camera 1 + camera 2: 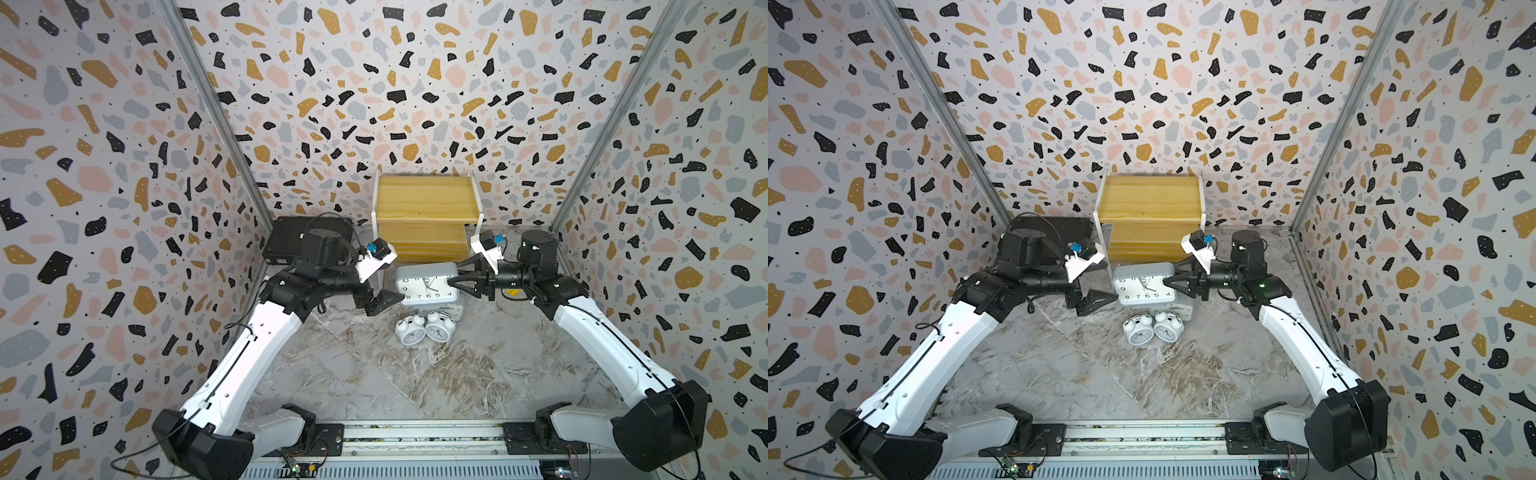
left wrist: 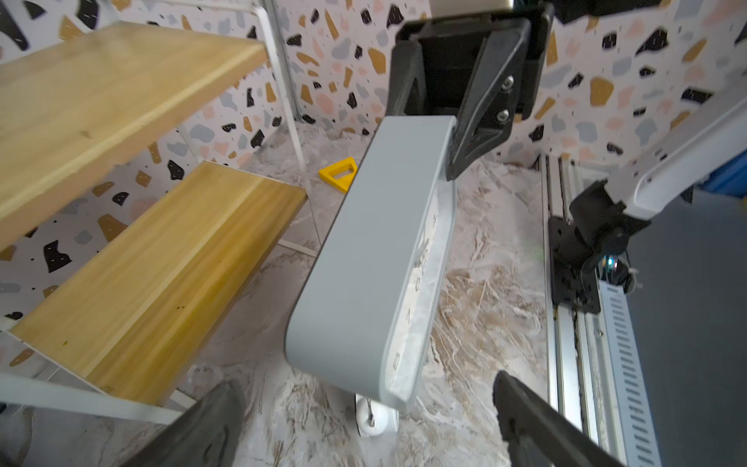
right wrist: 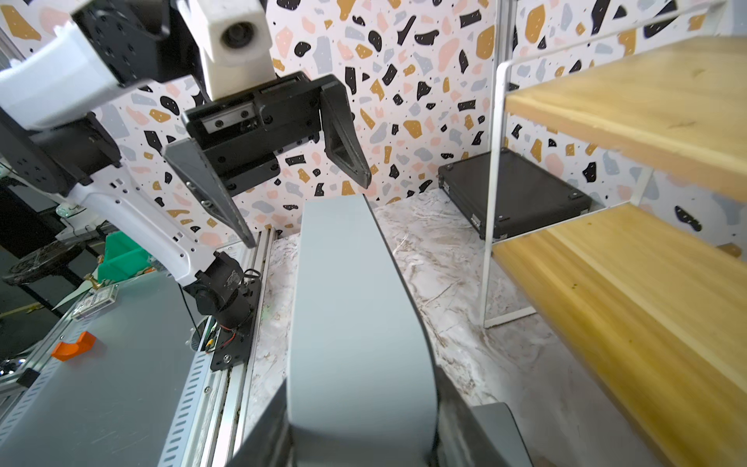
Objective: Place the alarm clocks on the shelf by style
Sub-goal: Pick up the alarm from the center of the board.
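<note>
Locate the flat black case (image 1: 283, 241) at the far left corner of the marble-patterned tabletop (image 1: 374, 374). It lies flat. The right wrist view shows metal latches on its edge. Find the yellow hollow triangular piece (image 2: 338, 174) lying flat on the tabletop. In a top view it sits toward the far right and is partly hidden. Terrazzo-patterned walls (image 1: 374, 83) enclose three sides. An aluminium rail (image 1: 419, 436) runs along the near edge, with a slotted grey cable duct (image 1: 395, 471) just in front. Beyond the rail, you see an orange plastic part (image 3: 73, 345) resting on a grey panel (image 3: 105, 388), and a green bin (image 3: 121, 254) farther off.
</note>
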You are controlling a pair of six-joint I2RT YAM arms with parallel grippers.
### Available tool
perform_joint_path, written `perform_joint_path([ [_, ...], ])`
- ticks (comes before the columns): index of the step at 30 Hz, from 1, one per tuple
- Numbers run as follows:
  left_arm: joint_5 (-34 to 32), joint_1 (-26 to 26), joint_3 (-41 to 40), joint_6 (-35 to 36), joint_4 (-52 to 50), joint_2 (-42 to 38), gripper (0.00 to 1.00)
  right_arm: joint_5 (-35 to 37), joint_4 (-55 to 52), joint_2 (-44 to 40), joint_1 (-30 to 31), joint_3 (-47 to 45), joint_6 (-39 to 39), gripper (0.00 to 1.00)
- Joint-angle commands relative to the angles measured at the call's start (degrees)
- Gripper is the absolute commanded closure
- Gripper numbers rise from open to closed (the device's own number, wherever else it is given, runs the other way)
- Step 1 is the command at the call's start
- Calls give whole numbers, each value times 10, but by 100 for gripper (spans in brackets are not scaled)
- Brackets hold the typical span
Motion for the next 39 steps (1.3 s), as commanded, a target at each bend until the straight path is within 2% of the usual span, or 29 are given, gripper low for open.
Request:
perform_joint_path([
  [1, 102, 25, -32, -90, 112, -15, 0, -41, 51, -25, -9, 43, 34, 87],
  [9, 154, 33, -70, -124, 175, -30, 2, -92, 111, -26, -16, 63, 97, 86],
  [16, 202, 33, -76, -124, 201, -25, 12, -109, 135, -19, -15, 64, 120, 85],
  [33, 212, 22, -67, -165, 244, 2, 30, -115, 171, -8, -6, 60, 149, 83],
  [36, 212, 17, -64, -165, 245, 3, 34, -114, 169, -6, -3, 60, 149, 83],
  [39, 214, 13, -62, -167, 246, 6, 43, -114, 169, -2, -2, 60, 148, 83],
])
